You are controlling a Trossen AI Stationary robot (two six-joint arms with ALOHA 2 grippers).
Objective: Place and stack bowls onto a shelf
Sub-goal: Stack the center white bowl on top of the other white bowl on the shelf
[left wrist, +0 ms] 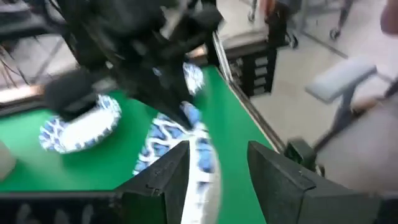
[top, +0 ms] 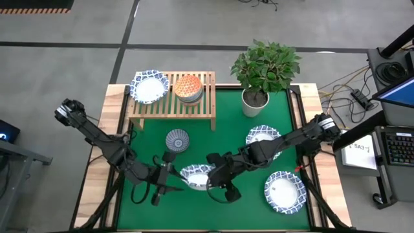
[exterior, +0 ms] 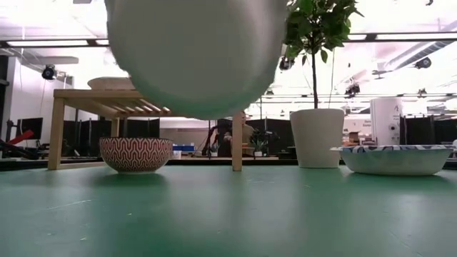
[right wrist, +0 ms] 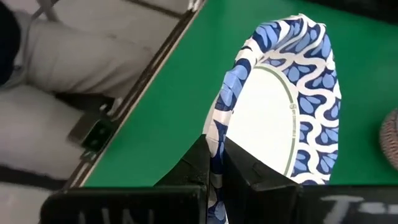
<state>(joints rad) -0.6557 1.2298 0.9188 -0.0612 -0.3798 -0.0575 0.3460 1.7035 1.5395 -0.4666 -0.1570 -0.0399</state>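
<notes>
My right gripper (right wrist: 214, 163) pinches the blue-rimmed white bowl (right wrist: 273, 118); left gripper (left wrist: 214, 171) gapes around its opposite rim. Next, probably a handover toward the shelf (top: 172, 103).

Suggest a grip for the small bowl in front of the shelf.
Pinch its rim from straight above, one jaw inside, one outside. The small bowl sits upright, mouth up, clear of the shelf, with deep, steep walls. The rim is its only thin edge.

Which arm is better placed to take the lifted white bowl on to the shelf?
Probably left: the shelf sits on its side, and the left gripper's open jaws straddle the white bowl's rim. The right gripper grips that rim but would reach across.
</notes>
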